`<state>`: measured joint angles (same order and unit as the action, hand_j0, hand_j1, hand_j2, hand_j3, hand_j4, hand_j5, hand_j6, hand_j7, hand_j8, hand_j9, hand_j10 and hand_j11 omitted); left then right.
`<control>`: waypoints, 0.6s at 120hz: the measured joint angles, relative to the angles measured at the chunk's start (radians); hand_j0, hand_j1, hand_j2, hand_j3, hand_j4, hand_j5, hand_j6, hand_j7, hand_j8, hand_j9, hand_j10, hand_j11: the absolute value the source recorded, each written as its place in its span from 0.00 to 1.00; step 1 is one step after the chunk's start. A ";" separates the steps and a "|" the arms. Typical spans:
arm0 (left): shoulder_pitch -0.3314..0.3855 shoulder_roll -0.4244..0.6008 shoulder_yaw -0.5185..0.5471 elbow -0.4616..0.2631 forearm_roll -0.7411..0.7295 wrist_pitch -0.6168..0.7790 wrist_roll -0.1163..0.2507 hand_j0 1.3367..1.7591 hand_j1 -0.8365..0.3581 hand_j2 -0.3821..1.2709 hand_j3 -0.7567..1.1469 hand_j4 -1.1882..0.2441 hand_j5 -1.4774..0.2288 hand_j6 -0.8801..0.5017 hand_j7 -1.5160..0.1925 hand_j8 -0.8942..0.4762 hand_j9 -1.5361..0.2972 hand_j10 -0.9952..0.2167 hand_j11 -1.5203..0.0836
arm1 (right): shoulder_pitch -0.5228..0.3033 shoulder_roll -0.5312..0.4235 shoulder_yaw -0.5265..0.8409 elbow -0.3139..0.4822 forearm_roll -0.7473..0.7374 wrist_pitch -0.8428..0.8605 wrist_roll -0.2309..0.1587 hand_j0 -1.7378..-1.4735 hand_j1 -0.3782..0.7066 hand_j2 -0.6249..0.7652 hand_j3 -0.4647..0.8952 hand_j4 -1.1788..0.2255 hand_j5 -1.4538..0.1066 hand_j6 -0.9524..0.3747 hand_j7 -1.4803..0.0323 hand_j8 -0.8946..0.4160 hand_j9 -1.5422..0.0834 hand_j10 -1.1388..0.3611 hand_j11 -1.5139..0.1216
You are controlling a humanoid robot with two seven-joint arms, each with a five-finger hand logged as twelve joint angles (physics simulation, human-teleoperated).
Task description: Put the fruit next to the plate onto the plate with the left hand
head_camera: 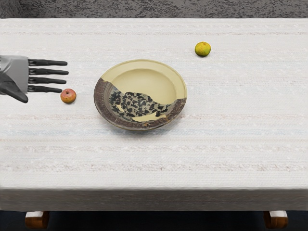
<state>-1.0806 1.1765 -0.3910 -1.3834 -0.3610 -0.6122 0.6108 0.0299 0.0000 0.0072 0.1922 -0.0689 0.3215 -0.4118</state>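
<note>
The table [154, 159] bears a patterned plate [102, 94]. A small red apple [68, 96] lies on the cloth just left of the plate, apart from its rim. The left hand [31, 77] is just beside the apple, fingers [48, 71] straight and apart, holding nothing. Farther back lies a yellow-green citrus [202, 49].

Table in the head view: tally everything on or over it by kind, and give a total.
Plates: 1, the plate.
Fruits: 2, the red fruit just left of the plate, and the yellow-green fruit farther back on the right.
Robot hands: 1, the left hand, open, fingers pointing toward the red fruit.
Total: 4.
</note>
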 joint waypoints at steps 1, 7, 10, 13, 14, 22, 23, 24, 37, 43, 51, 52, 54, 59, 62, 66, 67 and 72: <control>0.000 0.000 0.000 -0.001 -0.002 0.000 0.000 0.76 0.98 0.23 0.40 0.82 0.86 0.63 0.88 0.64 0.83 0.81 0.94 | 0.000 0.000 0.000 0.000 0.000 0.000 0.000 0.30 0.03 0.45 0.34 0.84 0.93 0.72 0.98 0.68 0.95 0.76 0.93; -0.002 0.000 -0.002 -0.008 -0.010 0.000 0.000 0.76 0.98 0.23 0.40 0.82 0.86 0.63 0.88 0.64 0.83 0.81 0.94 | 0.001 0.000 -0.002 0.000 0.000 0.000 -0.001 0.30 0.03 0.45 0.34 0.84 0.93 0.72 0.98 0.68 0.95 0.76 0.93; -0.003 0.000 -0.003 -0.010 -0.014 0.000 0.000 0.76 0.98 0.23 0.40 0.82 0.86 0.63 0.88 0.64 0.83 0.81 0.94 | 0.001 0.000 -0.002 0.001 -0.001 0.000 -0.001 0.30 0.03 0.45 0.34 0.84 0.93 0.72 0.98 0.68 0.95 0.76 0.93; -0.006 0.001 -0.003 -0.012 -0.018 0.000 0.000 0.76 0.98 0.23 0.40 0.82 0.86 0.63 0.88 0.64 0.83 0.81 0.94 | 0.002 0.000 -0.003 0.001 -0.001 0.000 -0.001 0.30 0.03 0.45 0.34 0.84 0.93 0.72 0.98 0.68 0.95 0.76 0.93; -0.006 0.001 -0.004 -0.013 -0.020 0.000 0.000 0.76 0.98 0.23 0.40 0.82 0.86 0.63 0.88 0.64 0.83 0.81 0.94 | 0.002 0.000 -0.003 0.001 -0.001 0.001 -0.001 0.30 0.03 0.45 0.34 0.84 0.93 0.72 0.98 0.68 0.95 0.76 0.93; -0.006 0.003 -0.011 -0.023 -0.026 0.000 0.000 0.76 0.98 0.23 0.40 0.82 0.86 0.63 0.88 0.64 0.83 0.81 0.94 | 0.002 0.000 -0.003 0.002 -0.001 0.001 -0.002 0.30 0.03 0.45 0.34 0.84 0.93 0.72 0.98 0.68 0.95 0.76 0.93; -0.007 0.003 -0.012 -0.025 -0.026 0.000 0.000 0.76 0.98 0.23 0.40 0.82 0.86 0.63 0.88 0.64 0.83 0.81 0.94 | 0.002 0.000 -0.003 0.002 -0.001 0.001 -0.002 0.30 0.03 0.45 0.34 0.84 0.93 0.72 0.98 0.68 0.95 0.76 0.93; -0.007 0.003 -0.013 -0.026 -0.027 0.000 0.000 0.76 0.98 0.23 0.40 0.82 0.86 0.63 0.88 0.64 0.83 0.81 0.94 | 0.002 0.000 -0.003 0.002 -0.001 0.001 -0.002 0.30 0.03 0.45 0.34 0.84 0.93 0.72 0.98 0.68 0.95 0.76 0.93; -0.037 -0.016 -0.063 -0.033 0.066 0.000 0.000 0.76 0.98 0.23 0.40 0.82 0.86 0.63 0.88 0.64 0.83 0.81 0.94 | 0.002 0.000 -0.005 0.002 -0.002 0.002 -0.002 0.30 0.03 0.45 0.34 0.84 0.93 0.72 0.98 0.68 0.95 0.76 0.93; -0.086 -0.066 -0.092 -0.040 0.207 0.000 0.000 0.76 0.98 0.23 0.40 0.82 0.85 0.63 0.88 0.64 0.83 0.81 0.94 | 0.002 0.000 -0.005 0.002 -0.002 0.001 -0.002 0.30 0.03 0.45 0.34 0.84 0.93 0.72 0.98 0.68 0.95 0.76 0.93; -0.107 -0.122 -0.116 -0.087 0.416 0.039 0.000 0.76 0.97 0.23 0.40 0.82 0.85 0.62 0.87 0.64 0.82 0.81 0.93 | 0.002 0.000 -0.005 0.003 -0.002 0.001 -0.002 0.30 0.03 0.45 0.34 0.84 0.93 0.72 0.98 0.68 0.95 0.76 0.93; -0.106 -0.136 -0.117 -0.092 0.442 0.049 0.000 0.76 0.97 0.23 0.40 0.82 0.85 0.62 0.87 0.64 0.82 0.81 0.93 | 0.002 0.000 -0.005 0.003 -0.002 0.001 -0.002 0.30 0.03 0.45 0.34 0.84 0.93 0.72 0.98 0.68 0.95 0.76 0.93; -0.100 -0.160 -0.120 -0.103 0.495 0.072 0.000 0.76 0.97 0.23 0.40 0.82 0.85 0.62 0.87 0.64 0.82 0.81 0.93 | 0.002 0.000 -0.005 0.003 -0.002 0.001 -0.002 0.30 0.03 0.45 0.34 0.84 0.93 0.72 0.98 0.68 0.95 0.76 0.93; -0.067 -0.190 -0.124 -0.134 0.625 0.146 0.000 0.76 0.97 0.23 0.40 0.81 0.85 0.62 0.87 0.64 0.82 0.80 0.93 | 0.003 0.000 -0.006 0.003 -0.002 0.001 -0.002 0.30 0.03 0.45 0.34 0.84 0.93 0.72 0.98 0.68 0.95 0.76 0.93; -0.045 -0.205 -0.125 -0.153 0.703 0.191 0.000 0.76 0.97 0.23 0.40 0.81 0.85 0.62 0.87 0.64 0.82 0.80 0.93 | 0.004 0.000 -0.006 0.003 -0.002 0.001 -0.002 0.30 0.03 0.45 0.34 0.84 0.93 0.72 0.98 0.68 0.95 0.76 0.93; -0.008 -0.226 -0.126 -0.173 0.808 0.247 0.000 0.76 0.97 0.23 0.40 0.81 0.85 0.62 0.87 0.63 0.82 0.80 0.93 | 0.005 0.000 -0.006 0.003 -0.003 0.001 -0.002 0.30 0.03 0.45 0.34 0.84 0.93 0.72 0.98 0.68 0.95 0.76 0.93; 0.002 -0.233 -0.127 -0.177 0.834 0.261 0.000 0.76 0.97 0.23 0.40 0.81 0.85 0.62 0.87 0.63 0.82 0.80 0.93 | 0.005 0.000 -0.006 0.003 -0.003 0.001 -0.002 0.30 0.03 0.45 0.34 0.84 0.93 0.72 0.98 0.68 0.95 0.76 0.93; 0.049 -0.271 -0.126 -0.192 0.965 0.336 0.000 0.76 0.97 0.23 0.40 0.81 0.85 0.62 0.87 0.63 0.82 0.80 0.93 | 0.007 0.000 -0.006 0.003 -0.003 0.000 -0.002 0.30 0.03 0.45 0.34 0.84 0.93 0.72 0.98 0.68 0.95 0.76 0.93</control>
<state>-1.0320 0.9052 -0.5168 -1.5752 0.6037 -0.2763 0.6109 0.0372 0.0000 0.0016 0.1951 -0.0717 0.3220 -0.4142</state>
